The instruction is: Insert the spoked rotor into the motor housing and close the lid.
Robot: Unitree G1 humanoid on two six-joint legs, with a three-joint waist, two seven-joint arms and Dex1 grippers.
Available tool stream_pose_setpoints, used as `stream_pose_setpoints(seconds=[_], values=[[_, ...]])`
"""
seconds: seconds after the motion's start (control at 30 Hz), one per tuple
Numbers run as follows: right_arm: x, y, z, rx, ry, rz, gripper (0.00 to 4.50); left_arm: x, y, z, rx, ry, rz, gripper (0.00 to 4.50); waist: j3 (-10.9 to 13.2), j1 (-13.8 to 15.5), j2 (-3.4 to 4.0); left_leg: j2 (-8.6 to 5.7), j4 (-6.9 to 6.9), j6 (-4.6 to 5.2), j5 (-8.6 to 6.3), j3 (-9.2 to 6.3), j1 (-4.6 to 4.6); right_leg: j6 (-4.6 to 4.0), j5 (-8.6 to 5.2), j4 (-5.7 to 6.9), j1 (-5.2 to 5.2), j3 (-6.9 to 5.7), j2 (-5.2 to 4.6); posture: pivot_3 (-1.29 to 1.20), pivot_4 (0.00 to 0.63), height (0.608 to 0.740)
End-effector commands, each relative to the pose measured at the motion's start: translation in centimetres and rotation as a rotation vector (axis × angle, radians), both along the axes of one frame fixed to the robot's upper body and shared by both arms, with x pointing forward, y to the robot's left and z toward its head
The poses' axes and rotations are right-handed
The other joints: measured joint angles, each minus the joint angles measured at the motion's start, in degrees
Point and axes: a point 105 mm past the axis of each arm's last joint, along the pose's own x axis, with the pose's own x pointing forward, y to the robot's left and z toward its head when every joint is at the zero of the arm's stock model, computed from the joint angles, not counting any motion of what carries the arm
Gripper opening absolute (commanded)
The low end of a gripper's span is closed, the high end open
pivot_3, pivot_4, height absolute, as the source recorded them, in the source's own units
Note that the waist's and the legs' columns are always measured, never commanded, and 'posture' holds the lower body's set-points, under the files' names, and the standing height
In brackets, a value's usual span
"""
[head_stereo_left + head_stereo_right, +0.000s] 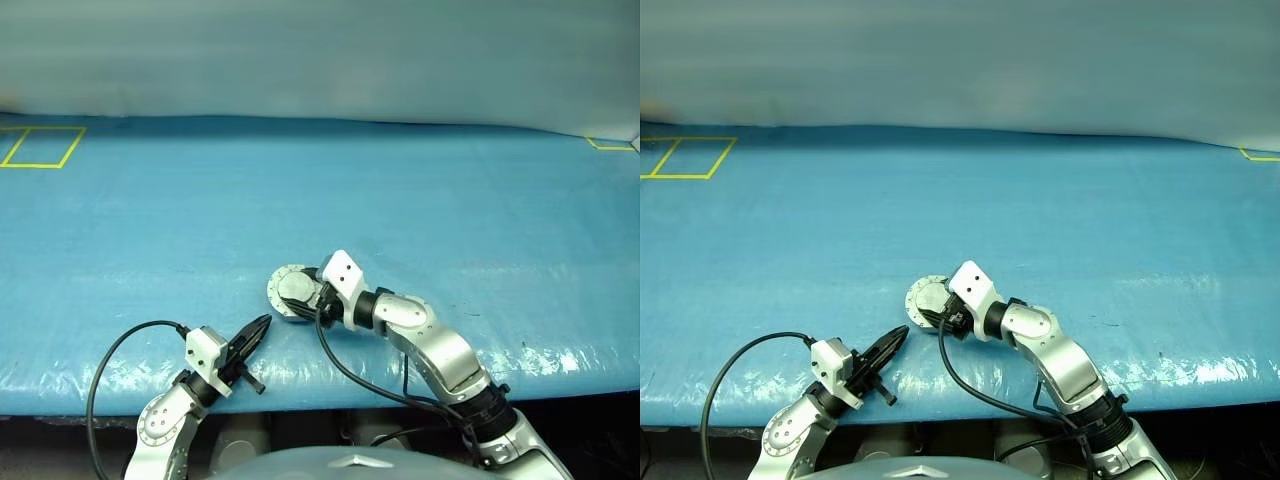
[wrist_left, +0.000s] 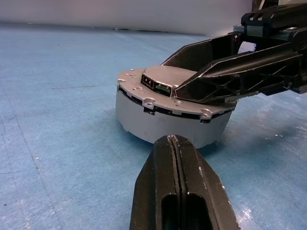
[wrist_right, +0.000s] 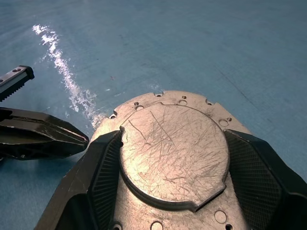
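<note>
From the head views, a wide blue sheet (image 1: 420, 200) covers the table, wrinkled and glossy along its near edge, with yellow tape outlines (image 1: 40, 147) at the far left corner and another bit at the far right (image 1: 610, 144). A pale wall runs behind. The right pincer (image 1: 300, 297) reaches left across the sheet and straddles the lid (image 1: 292, 291), which sits on top of the motor housing (image 2: 168, 122). The left pincer (image 1: 262, 325) lies just beside and nearer than them, clenched with nothing in it, its tip pointing at the housing.

In the left wrist view, the shut fingers (image 2: 177, 191) point at the grey side wall of the housing, close but apart from it. The other pincer's black fingers (image 2: 230, 72) lie over the lid's raised centre.

In the right wrist view, the fingers (image 3: 103, 177) stand wide, one pressed to each side of the scratched raised disc of the lid (image 3: 172, 153), grasping it. The left pincer's dark tip (image 3: 43, 136) lies just off to one side, on the blue sheet.
</note>
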Motion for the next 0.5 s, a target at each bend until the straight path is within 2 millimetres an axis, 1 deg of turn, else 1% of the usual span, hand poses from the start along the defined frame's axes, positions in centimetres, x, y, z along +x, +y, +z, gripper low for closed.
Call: stream_pose_setpoints(seconds=[0.03,0.37,0.43,0.5], values=[[-0.37,0.31,-1.14,-0.035,0.039,0.023,3.02,-0.09,-0.36,0.49,0.008,-0.02,-0.016,0.0,0.0,0.0,-0.01,0.0,0.0,0.0,0.0,0.0,0.0,0.0,0.0,0.0,0.0,0.0,0.0,0.0,0.15,0.74],[-0.06,1.01,-0.78,-0.1,-0.049,0.079,3.02,-0.04,-0.67,0.48,0.015,-0.012,-0.026,0.0,0.0,0.0,0.02,0.12,0.0,-0.01,0.0,0.08,0.05,0.0,0.0,0.0,-0.01,-0.01,0.0,0.0,0.15,0.74],[0.1,1.0,-0.65,-0.103,-0.047,0.081,3.02,-0.02,-0.7,0.46,0.014,-0.008,-0.028,0.0,0.0,0.0,0.02,0.19,0.0,-0.01,-0.01,0.11,0.05,0.0,0.0,0.0,-0.02,0.0,0.0,0.0,0.15,0.74],[0.4,1.01,-0.36,-0.075,0.001,0.054,3.02,-0.02,-0.72,0.41,0.016,-0.005,-0.031,0.0,0.0,0.0,0.02,0.19,0.0,-0.01,-0.01,0.11,0.05,0.0,0.0,0.0,-0.02,0.0,-0.01,0.0,0.15,0.74]])
